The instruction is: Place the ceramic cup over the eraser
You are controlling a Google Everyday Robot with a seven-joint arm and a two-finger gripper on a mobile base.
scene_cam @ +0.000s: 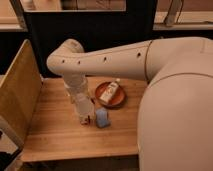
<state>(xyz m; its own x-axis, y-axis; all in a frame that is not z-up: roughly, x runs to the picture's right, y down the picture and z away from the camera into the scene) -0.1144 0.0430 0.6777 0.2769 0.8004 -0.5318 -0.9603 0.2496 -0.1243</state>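
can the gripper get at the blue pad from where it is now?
Probably yes. The gripper is high over the wooden table, just left of the light-blue pad, with nothing visible between them. The reddish-brown bowl lies behind, out of the way.

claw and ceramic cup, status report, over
Claw high over the wooden table, beside the light-blue rectangular pad. Small white ceramic cup and eraser not visible. Pale bottle lies in the reddish-brown bowl.
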